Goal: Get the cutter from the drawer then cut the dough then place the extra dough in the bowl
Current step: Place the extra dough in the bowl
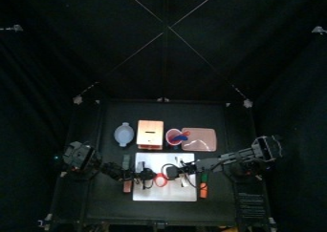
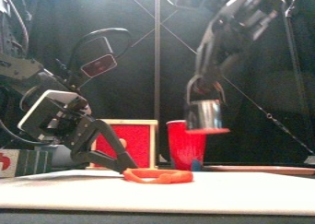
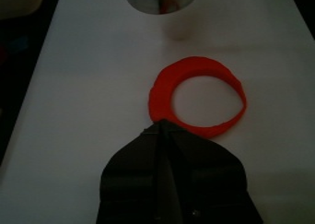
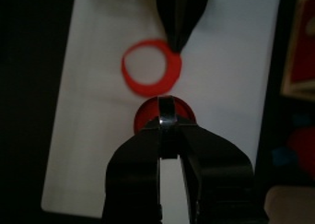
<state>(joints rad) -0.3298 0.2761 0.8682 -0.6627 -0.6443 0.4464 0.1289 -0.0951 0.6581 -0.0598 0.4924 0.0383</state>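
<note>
A red dough ring [image 2: 157, 176] lies flat on the white cutting board [image 2: 246, 195]. My left gripper [image 2: 123, 168] is low at the ring's left end, shut on its edge; the left wrist view shows the jaws meeting on the dough ring [image 3: 200, 96]. My right gripper [image 2: 202, 86] hangs above the board's right half, shut on the wire handle of the round metal cutter [image 2: 207, 117], which is clear of the board. In the right wrist view a small red round piece [image 4: 165, 111] shows just under the right gripper [image 4: 164, 126], near the dough ring [image 4: 153, 67].
Behind the board stand the blue-grey bowl [image 1: 122, 134], the wooden box [image 1: 151, 133] with its red drawer front [image 2: 129, 140], and the pink tray [image 1: 205, 140] with the red cup [image 2: 185, 145].
</note>
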